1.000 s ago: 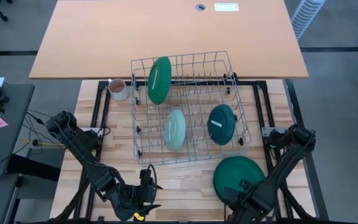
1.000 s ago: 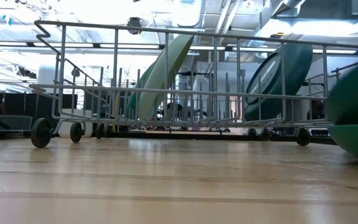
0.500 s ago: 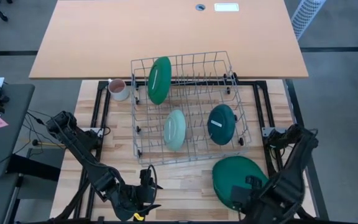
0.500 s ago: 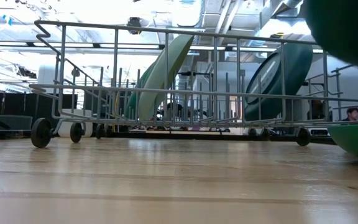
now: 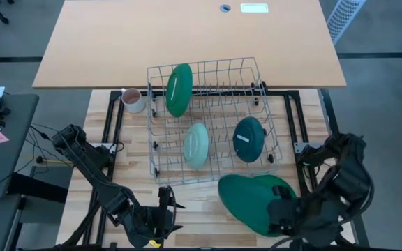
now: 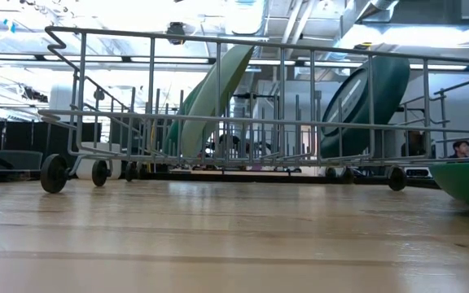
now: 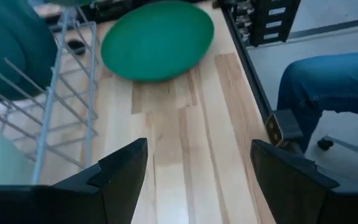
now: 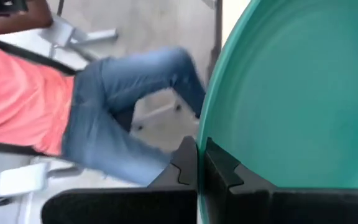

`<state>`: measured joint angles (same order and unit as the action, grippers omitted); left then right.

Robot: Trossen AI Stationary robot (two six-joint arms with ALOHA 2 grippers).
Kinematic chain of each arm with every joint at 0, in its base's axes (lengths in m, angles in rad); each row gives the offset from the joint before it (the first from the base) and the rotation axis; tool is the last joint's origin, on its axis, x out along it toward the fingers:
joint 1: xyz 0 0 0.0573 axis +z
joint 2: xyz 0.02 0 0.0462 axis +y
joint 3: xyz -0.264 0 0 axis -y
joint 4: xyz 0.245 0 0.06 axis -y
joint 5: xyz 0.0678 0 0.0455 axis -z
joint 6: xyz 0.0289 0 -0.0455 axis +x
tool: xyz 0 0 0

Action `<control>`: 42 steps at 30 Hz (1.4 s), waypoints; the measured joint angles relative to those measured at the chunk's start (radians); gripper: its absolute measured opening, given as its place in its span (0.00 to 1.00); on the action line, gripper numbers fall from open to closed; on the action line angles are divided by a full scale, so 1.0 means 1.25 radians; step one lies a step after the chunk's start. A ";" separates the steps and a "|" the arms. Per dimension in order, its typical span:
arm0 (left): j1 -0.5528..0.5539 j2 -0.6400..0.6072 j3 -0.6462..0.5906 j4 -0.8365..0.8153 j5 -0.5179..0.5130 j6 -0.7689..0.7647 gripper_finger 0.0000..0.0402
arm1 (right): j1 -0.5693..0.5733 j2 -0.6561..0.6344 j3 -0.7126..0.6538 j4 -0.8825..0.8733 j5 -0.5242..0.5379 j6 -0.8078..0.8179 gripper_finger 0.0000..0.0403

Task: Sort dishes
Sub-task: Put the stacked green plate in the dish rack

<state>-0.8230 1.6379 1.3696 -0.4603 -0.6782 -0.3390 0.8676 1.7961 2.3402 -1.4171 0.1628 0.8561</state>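
High view: the right end effector (image 5: 279,211) sits over the near right part of the wooden counter (image 5: 201,206), its fingers pressed together on the rim of a large dark green plate (image 5: 246,202), which it holds lifted and tilted just in front of the wire rack (image 5: 211,118). In the right wrist view the two dark fingers (image 8: 191,165) pinch that plate's edge (image 8: 291,93), and a person in jeans and a red top (image 8: 61,106) sits in the room beyond. A second large green plate (image 5: 281,187) lies on the counter partly under the lifted one; in the low view its rim (image 6: 466,181) shows at the right edge, resting on the wood.

Inside the rack three plates stand on edge: another large dark green plate (image 5: 179,89) at the far left, a small pale mint plate (image 5: 196,145) near the front, and a smaller dark teal plate (image 5: 249,139) to its right. A pinkish-white mug (image 5: 132,100) stands just outside the rack's far left corner.

At the near left edge of the counter waits the left end effector (image 5: 160,222), its fingers (image 7: 120,180) spread wide with nothing between them.
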 joint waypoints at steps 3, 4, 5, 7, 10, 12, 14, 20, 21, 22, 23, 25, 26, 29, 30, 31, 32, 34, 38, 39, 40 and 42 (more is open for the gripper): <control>0.000 0.000 0.024 -0.003 -0.021 0.042 0.69 | 0.000 -0.021 0.000 0.010 0.051 -0.074 0.01; 0.000 0.000 0.035 -0.004 -0.029 0.057 0.69 | 0.000 -0.028 0.000 0.016 0.065 -0.098 0.01; 0.000 0.000 0.045 -0.004 -0.044 0.074 0.69 | 0.000 -0.035 0.000 0.021 0.079 -0.123 0.01; 0.000 -0.001 0.066 -0.005 -0.076 0.112 0.69 | 0.001 -0.052 0.000 0.036 0.106 -0.177 0.01; 0.000 -0.001 0.101 -0.007 -0.135 0.161 0.69 | 0.011 -0.083 0.000 0.059 0.153 -0.256 0.01; 0.000 -0.001 0.127 -0.015 -0.180 0.184 0.69 | 0.018 -0.103 0.000 0.063 0.190 -0.296 0.01; 0.000 -0.002 0.144 -0.016 -0.226 0.201 0.69 | 0.026 -0.123 0.000 0.063 0.228 -0.335 0.01; 0.000 -0.002 0.160 -0.018 -0.342 0.257 0.69 | 0.065 -0.166 0.000 0.073 0.408 -0.458 0.01; 0.000 -0.002 0.160 -0.018 -0.363 0.266 0.69 | 0.069 -0.169 0.000 0.073 0.434 -0.476 0.01; 0.000 -0.002 0.160 -0.019 -0.388 0.272 0.69 | 0.073 -0.172 0.000 0.068 0.456 -0.487 0.01; 0.000 -0.002 0.160 -0.019 -0.413 0.273 0.69 | 0.073 -0.176 0.000 0.059 0.470 -0.489 0.01; 0.000 -0.002 0.160 -0.018 -0.465 0.269 0.69 | 0.069 -0.188 -0.001 0.029 0.488 -0.463 0.01; 0.000 -0.002 0.160 -0.018 -0.485 0.260 0.69 | 0.065 -0.195 -0.001 0.011 0.496 -0.437 0.01; 0.000 -0.002 0.160 -0.018 -0.504 0.218 0.69 | 0.068 -0.213 -0.005 -0.039 0.527 -0.356 0.01; 0.000 -0.002 0.160 -0.018 -0.504 0.202 0.69 | 0.076 -0.217 -0.010 -0.051 0.541 -0.337 0.01; 0.000 -0.002 0.160 -0.018 -0.504 0.186 0.69 | 0.087 -0.219 -0.017 -0.062 0.554 -0.317 0.01; 0.000 -0.002 0.160 -0.018 -0.503 0.171 0.69 | 0.101 -0.221 -0.026 -0.071 0.566 -0.299 0.01; 0.000 -0.002 0.160 -0.018 -0.503 0.146 0.69 | 0.124 -0.230 -0.060 -0.075 0.598 -0.259 0.01; -0.002 -0.002 0.160 -0.019 -0.502 0.128 0.69 | 0.153 -0.254 -0.155 -0.081 0.692 -0.177 0.01; -0.002 -0.002 0.160 -0.019 -0.502 0.127 0.69 | 0.154 -0.260 -0.189 -0.086 0.718 -0.141 0.01; -0.003 -0.002 0.160 -0.019 -0.502 0.127 0.69 | 0.153 -0.266 -0.223 -0.094 0.739 -0.098 0.01; -0.003 -0.002 0.160 -0.019 -0.502 0.127 0.69 | 0.143 -0.285 -0.308 -0.112 0.764 -0.006 0.01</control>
<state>-0.8265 1.6352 1.5700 -0.4839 -1.3056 -0.1806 1.0461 1.4397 1.9557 -1.5568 1.1179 0.8482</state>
